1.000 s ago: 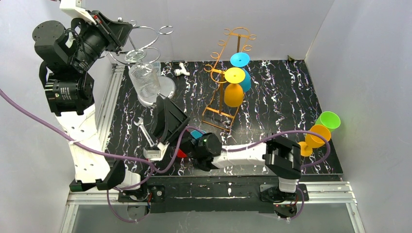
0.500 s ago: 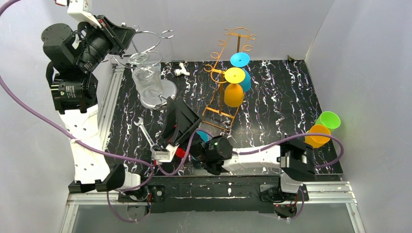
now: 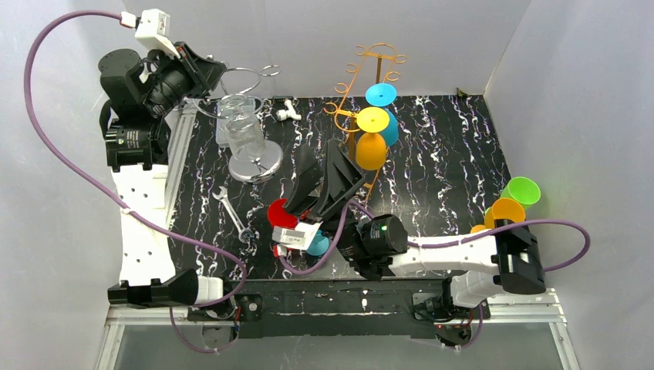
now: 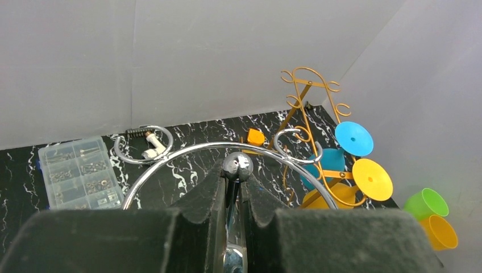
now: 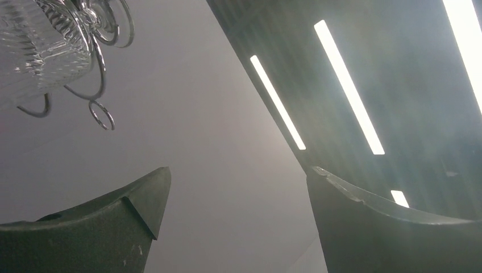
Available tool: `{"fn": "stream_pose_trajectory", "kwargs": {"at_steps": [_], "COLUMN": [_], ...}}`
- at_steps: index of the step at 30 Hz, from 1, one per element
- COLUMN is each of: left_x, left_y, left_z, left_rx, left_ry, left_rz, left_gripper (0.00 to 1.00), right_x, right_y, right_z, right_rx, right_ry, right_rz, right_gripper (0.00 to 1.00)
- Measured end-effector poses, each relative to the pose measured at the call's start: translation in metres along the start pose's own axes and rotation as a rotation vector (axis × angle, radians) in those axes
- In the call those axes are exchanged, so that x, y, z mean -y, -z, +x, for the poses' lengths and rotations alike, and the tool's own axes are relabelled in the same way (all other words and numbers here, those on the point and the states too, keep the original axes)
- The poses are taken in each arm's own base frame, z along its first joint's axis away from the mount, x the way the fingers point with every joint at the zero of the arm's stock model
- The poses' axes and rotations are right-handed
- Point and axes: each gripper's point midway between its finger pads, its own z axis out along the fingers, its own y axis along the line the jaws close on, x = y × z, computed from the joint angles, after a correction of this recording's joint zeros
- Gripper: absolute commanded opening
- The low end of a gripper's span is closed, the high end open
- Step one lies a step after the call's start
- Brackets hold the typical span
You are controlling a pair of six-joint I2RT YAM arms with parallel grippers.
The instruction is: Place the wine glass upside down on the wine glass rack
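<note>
Nearest the bases, the right gripper (image 3: pixel 322 179) is seen spread wide and empty above the worktop (image 3: pixel 447 154). A red cup (image 3: pixel 282 214) lies just beside it and a wrench (image 3: pixel 231 212) to its left. Farther back, the clear glass (image 3: pixel 237 127) is hung upside down in the silver rack (image 3: pixel 258 166). The rack's stem is pinched by the left gripper (image 4: pixel 233 182) just under its ball top. Farthest back, coloured glasses (image 3: pixel 371 150) are carried on an orange rack (image 3: pixel 378 69).
</note>
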Motion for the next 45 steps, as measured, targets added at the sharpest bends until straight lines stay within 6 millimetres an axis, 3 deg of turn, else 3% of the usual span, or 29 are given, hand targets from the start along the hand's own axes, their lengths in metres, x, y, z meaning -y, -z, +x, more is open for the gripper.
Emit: {"fn": "stream_pose_trajectory", "kwargs": {"at_steps": [10,20,28,35,45], "left_x": [-0.022,-0.037,-0.034,-0.031,-0.038], "left_y": [-0.019,-0.033,-0.023,-0.019,-0.015], "left_z": [0.054,0.106,0.142,0.161,0.205], "left_rx": [-0.066,-0.126,-0.140,-0.147,-0.174], "left_ry": [-0.010,-0.064,-0.161,-0.205,-0.260], "left_rz": [0.028,0.093,0.177,0.239,0.292], "left_gripper": [0.00,0.00,0.00,0.00,0.00], "right_x": [0.010,0.013,0.003,-0.004,0.021], "right_y": [0.010,0.015,0.021,0.022,0.018], "right_z": [0.031,0.048,0.056,0.060,0.080], "right_rx": [-0.101,-0.163,-0.208,-0.251,-0.354], "right_ry": [-0.031,-0.084,-0.134,-0.175,-0.285], "right_rz": [-0.076,-0.138,-0.201,-0.240,-0.221], "right_gripper": [0.98,0.98,0.98,0.98,0.98]}}
